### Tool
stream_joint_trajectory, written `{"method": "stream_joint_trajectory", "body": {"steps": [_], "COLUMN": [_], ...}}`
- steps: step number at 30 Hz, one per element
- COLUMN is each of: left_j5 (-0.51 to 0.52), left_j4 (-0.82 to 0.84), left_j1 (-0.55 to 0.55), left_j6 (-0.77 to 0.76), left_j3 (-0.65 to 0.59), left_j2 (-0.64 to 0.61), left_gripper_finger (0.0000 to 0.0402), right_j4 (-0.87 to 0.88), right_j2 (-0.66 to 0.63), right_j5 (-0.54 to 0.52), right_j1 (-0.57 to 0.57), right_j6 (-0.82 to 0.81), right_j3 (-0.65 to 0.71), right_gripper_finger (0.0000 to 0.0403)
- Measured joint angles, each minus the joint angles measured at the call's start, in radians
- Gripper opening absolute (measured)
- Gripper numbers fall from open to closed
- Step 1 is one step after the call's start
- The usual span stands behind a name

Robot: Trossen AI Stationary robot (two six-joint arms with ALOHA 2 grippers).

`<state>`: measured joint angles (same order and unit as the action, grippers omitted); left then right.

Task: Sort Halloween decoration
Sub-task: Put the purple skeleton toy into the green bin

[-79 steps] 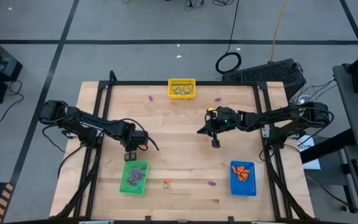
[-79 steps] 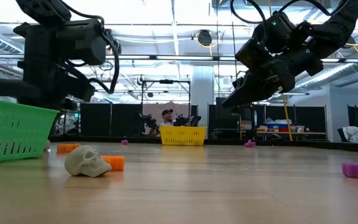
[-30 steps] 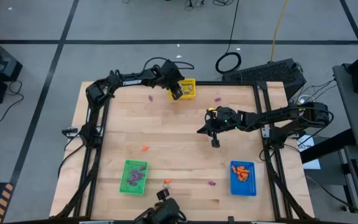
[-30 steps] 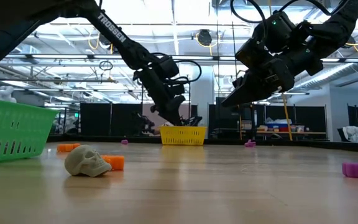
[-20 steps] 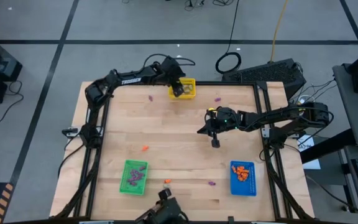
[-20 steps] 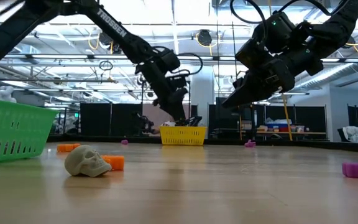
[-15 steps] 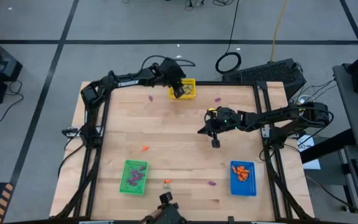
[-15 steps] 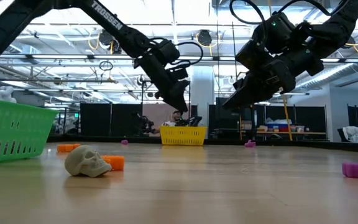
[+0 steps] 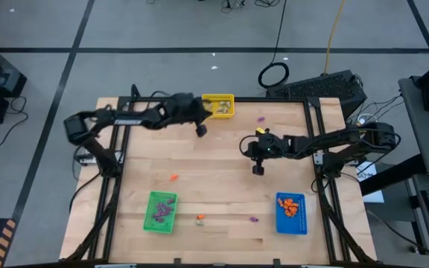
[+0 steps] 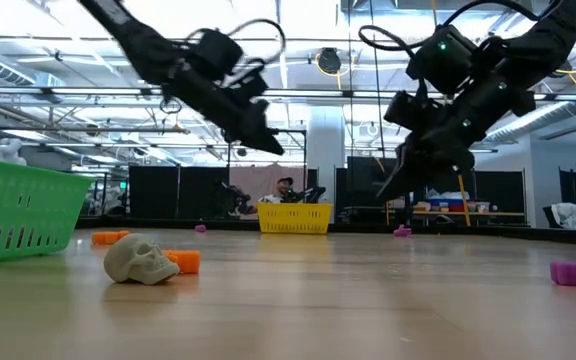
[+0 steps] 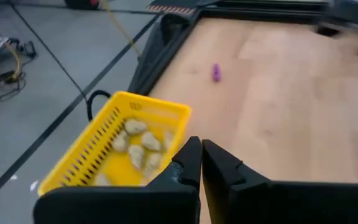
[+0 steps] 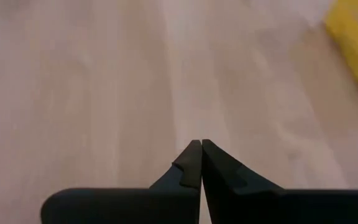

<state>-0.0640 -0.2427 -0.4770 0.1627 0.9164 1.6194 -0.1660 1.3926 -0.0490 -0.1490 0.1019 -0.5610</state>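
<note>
Overhead, both arms hover with fingers together; only the low view shows the skull [image 10: 140,259] clearly

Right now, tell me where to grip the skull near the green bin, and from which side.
Grip the skull across its rounded dome, coming straight down from above. It sits low on the table, so a sideways approach would likely scrape the wood. An orange trinket lies close beside it, so keep the fingers clear of that side.
</note>
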Motion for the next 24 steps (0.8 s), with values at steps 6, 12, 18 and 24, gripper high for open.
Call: {"method": "stream_joint_trajectory", "body": {"steps": [6,12,18,24], "left_j5": [0.029,0.039,0.067,0.072], "left_j4": [-0.175,-0.318,-0.413,-0.433], "left_j1": [0.088,0.153,0.186,0.191], "left_j6": [-0.048,-0.053,-0.053,-0.061], "left_j3": [-0.232,-0.412,-0.505,-0.519], "left_j2": [-0.17,-0.252,-0.268,-0.268], "left_gripper_finger": [0.0013,0.0013,0.0013,0.0013], "right_j4": [0.208,0.356,0.413,0.58], "right_j2": [-0.044,-0.028,0.02,0.153], "right_j5": [-0.111,-0.109,-0.108,-0.104], "right_j1": [-0.078,-0.244,-0.413,-0.521], "right_j6": [-0.033,0.051,0.143,0.262], "right_j3": [-0.069,-0.13,-0.165,-0.352], "right_gripper_finger": [0.0014,0.0062,0.0122,0.0174]}}
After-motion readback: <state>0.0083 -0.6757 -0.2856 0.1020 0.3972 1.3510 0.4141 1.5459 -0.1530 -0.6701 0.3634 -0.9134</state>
